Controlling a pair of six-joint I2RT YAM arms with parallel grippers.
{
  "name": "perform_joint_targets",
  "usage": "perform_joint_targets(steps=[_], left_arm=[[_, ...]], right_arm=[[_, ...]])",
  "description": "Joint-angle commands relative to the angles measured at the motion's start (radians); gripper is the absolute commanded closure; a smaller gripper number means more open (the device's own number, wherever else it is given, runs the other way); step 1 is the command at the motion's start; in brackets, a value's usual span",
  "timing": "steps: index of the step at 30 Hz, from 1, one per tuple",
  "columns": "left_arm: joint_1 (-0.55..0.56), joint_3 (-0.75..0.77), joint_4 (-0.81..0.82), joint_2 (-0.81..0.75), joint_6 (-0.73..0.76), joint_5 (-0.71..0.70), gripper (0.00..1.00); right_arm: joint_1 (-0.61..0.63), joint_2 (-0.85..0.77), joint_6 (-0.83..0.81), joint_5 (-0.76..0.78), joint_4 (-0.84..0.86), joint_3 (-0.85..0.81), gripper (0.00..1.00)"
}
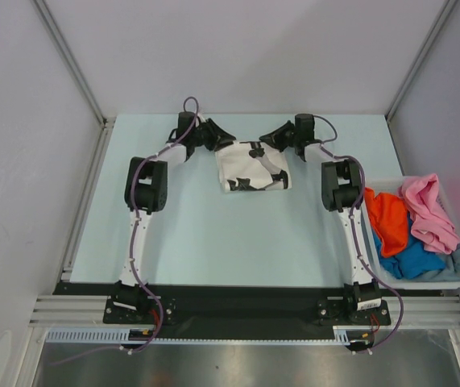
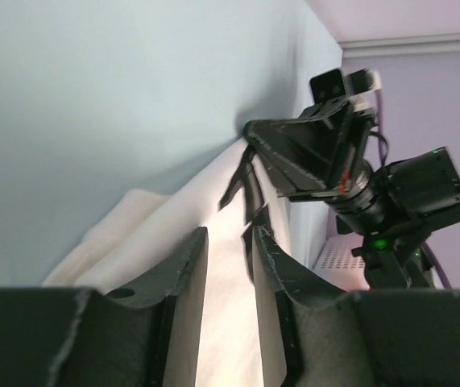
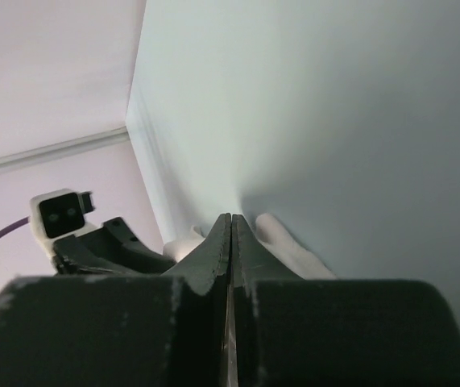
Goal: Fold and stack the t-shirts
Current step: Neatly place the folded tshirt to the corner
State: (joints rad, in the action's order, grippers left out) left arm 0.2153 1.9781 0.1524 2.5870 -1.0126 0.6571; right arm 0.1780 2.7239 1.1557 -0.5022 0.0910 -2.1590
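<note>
We look down on a pale green worktop [image 1: 197,234] between plain white walls [image 1: 20,97]. At its right edge, toward the near corner, a pale bin [image 1: 427,284] holds a loose orange shirt [image 1: 387,218], a bright blue shirt [image 1: 411,260], a pink shirt [image 1: 431,211] and a grey-blue shirt [image 1: 453,262]. The white t-shirt [image 1: 252,168], printed in black, lies folded at the middle of the far edge. The left gripper [image 2: 228,238] is at its far left corner, jaws narrowly parted with cloth showing in the gap. The right gripper [image 3: 230,218] is clenched tight at the far right corner. Aluminium rails [image 1: 246,310] line the worktop's left and near edges.
</note>
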Motion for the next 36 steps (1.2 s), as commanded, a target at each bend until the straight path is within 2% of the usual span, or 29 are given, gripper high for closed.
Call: perform_joint_targets(steps=[1,4,6,11,15,18,20,21,24,28,36], left_arm=[[-0.005,0.123,-0.112,-0.027,0.103,0.010,0.65],[0.012,0.125,-0.145,-0.068,0.137,0.044,0.65],[0.025,0.085,-0.177,-0.132,0.160,0.064,0.66],[0.085,-0.062,-0.123,-0.215,0.180,0.119,0.67],[0.098,-0.128,-0.053,-0.219,0.138,0.157,0.67],[0.101,-0.156,-0.036,-0.218,0.131,0.179,0.68],[0.108,-0.189,-0.013,-0.234,0.124,0.196,0.68],[0.114,-0.202,0.002,-0.240,0.124,0.205,0.68],[0.121,-0.261,0.018,-0.272,0.137,0.226,0.68],[0.124,-0.384,0.035,-0.337,0.173,0.256,0.69],[0.108,-0.622,-0.014,-0.429,0.279,0.228,0.70]], right_arm=[[-0.034,0.016,0.009,0.022,-0.036,-0.059,1.00],[-0.044,-0.004,0.003,-0.018,-0.053,-0.085,1.00],[-0.054,-0.021,-0.011,-0.036,-0.079,-0.116,1.00],[-0.071,-0.114,-0.085,-0.079,-0.204,-0.154,0.99],[-0.078,-0.197,-0.190,-0.119,-0.315,-0.124,0.97],[-0.078,-0.272,-0.244,-0.153,-0.349,-0.033,0.96],[-0.074,-0.308,-0.245,-0.196,-0.288,0.078,0.96],[-0.072,-0.326,-0.234,-0.228,-0.227,0.108,0.96],[-0.068,-0.313,-0.206,-0.272,-0.185,0.160,0.97],[-0.052,-0.260,-0.126,-0.311,-0.025,0.189,0.98],[-0.044,-0.113,-0.022,-0.305,0.078,0.211,1.00]])
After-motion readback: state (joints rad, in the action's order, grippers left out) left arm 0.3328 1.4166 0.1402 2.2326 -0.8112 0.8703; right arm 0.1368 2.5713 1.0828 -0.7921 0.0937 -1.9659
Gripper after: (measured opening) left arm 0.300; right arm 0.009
